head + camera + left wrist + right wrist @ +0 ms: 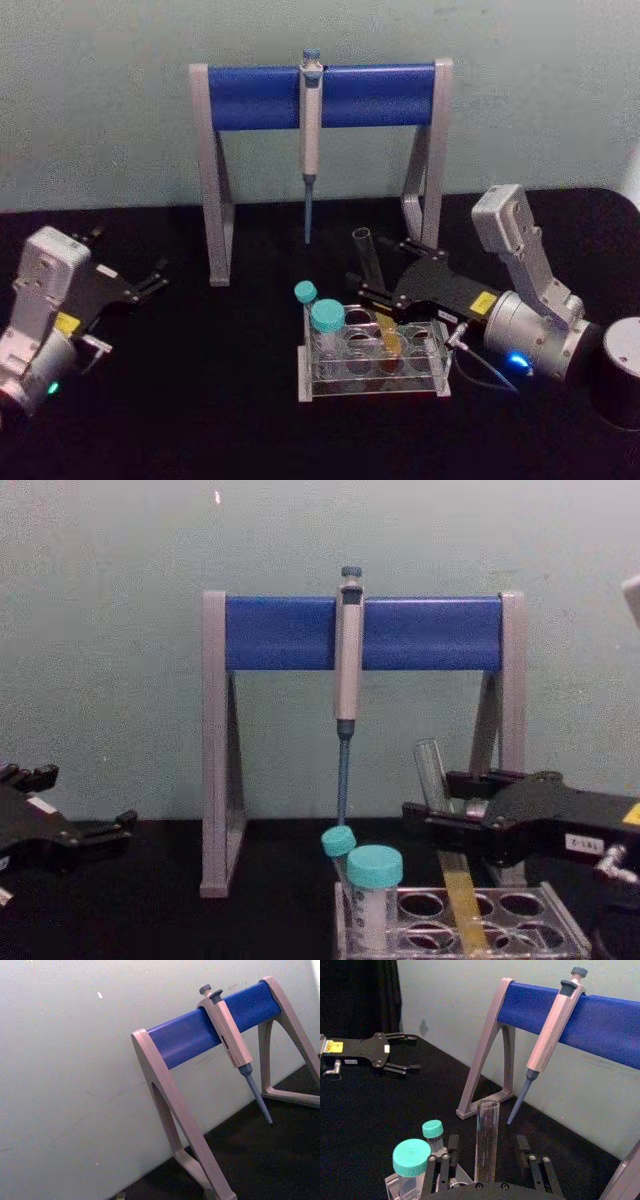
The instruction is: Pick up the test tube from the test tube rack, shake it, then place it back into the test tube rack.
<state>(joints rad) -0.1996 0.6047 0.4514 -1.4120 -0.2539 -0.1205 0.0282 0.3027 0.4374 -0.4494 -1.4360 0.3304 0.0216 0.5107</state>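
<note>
End effector of R arm [368,284] reaches in from the R side, just behind the low clear plastic test tube rack [370,390], level w/ the mid part of the long slim clear glass test tube [366,255]. Its black fingers [451,1152] are apart, one on each side of the tube. R wrist view shows a gap btwn the glass and each finger, so no clamp on it.

The test tube stands w/ its round bottom in a hole near the middle of the rack. It's tilted, w/ the open top leaning back and to the L. Yellow liquid [388,336] fills its lower part, down inside the rack.

At the rack's L end are 2 shorter clear tubes w/ teal caps: a wide one [327,316] in front and a slimmer one [305,291] just behind it.

The rack sits on a black surface [200,400]. Behind it, against a pale green wall [100,100], is a tall grey-legged stand w/ a blue crossbar [260,97]. A grey pipette w/ a blue tip [311,120] hangs from the middle of the bar, tip down, clear of the surface.

End effector of L arm [158,280] is far to the L, well apart from the rack, fingers spread and pointing toward the stand's L leg.
</note>
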